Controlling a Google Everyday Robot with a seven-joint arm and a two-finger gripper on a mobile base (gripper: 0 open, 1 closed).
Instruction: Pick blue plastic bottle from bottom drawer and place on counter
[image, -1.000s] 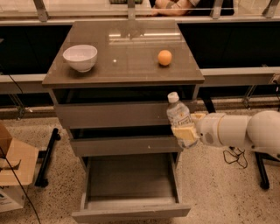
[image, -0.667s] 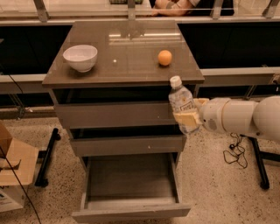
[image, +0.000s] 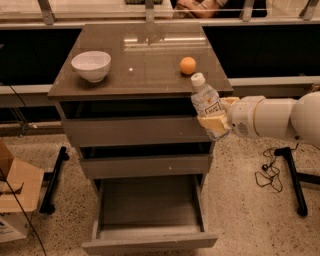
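The blue plastic bottle (image: 206, 101) is a small clear bottle with a white cap and a pale label. It is held nearly upright in the air by the cabinet's front right corner, its cap just above the counter's edge. My gripper (image: 216, 118) comes in from the right on a white arm and is shut on the bottle's lower half. The counter (image: 145, 62) is a glossy brown-grey slab on top of the drawers. The bottom drawer (image: 147, 209) is pulled out below, with nothing visible inside its grey interior.
A white bowl (image: 91, 65) stands at the counter's left. An orange ball (image: 188, 65) lies at its right, just behind the bottle. The two upper drawers stand slightly open. A cardboard box (image: 12, 195) sits on the floor at left; a black stand leg and cable (image: 292, 175) at right.
My gripper has lifted the bottle upward, from beside the top drawer front to about the level of the counter's edge.
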